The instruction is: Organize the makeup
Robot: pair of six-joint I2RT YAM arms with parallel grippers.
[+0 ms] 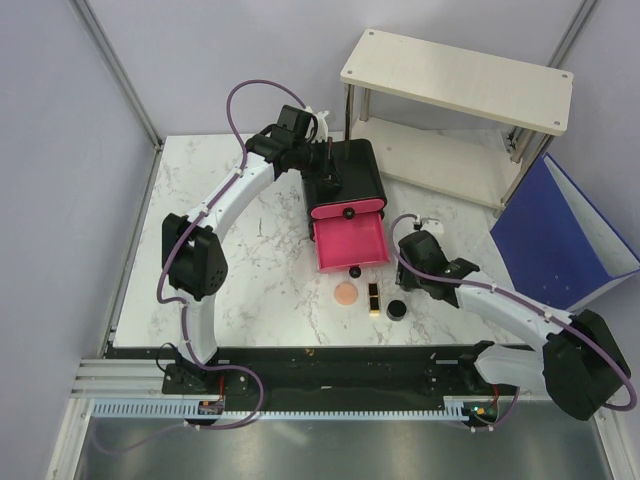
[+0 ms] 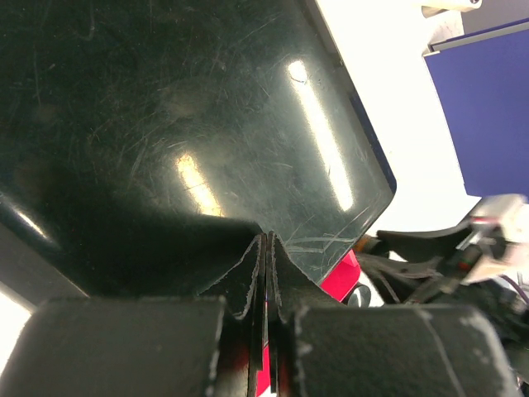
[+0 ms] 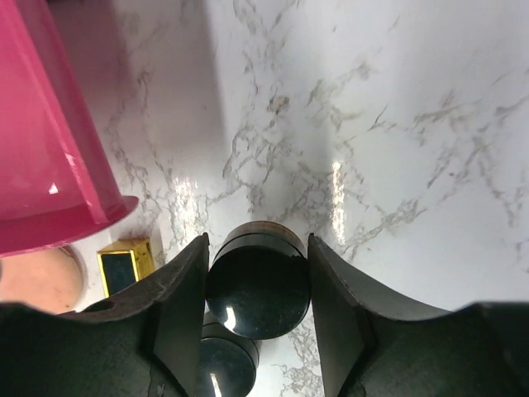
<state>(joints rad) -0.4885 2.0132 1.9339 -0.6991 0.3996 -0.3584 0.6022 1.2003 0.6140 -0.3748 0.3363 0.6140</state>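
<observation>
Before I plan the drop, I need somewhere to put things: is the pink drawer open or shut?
Open. The pink drawer sticks out of the black box toward the arms, its interior exposed.

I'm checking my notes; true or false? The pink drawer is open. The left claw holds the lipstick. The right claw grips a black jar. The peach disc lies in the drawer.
Pink drawer open: true.
Left claw holds the lipstick: false; it is shut on nothing over the black box, the lipstick lies on the table.
Right claw grips a black jar: true.
Peach disc in the drawer: false; it lies on the table before it.
</observation>
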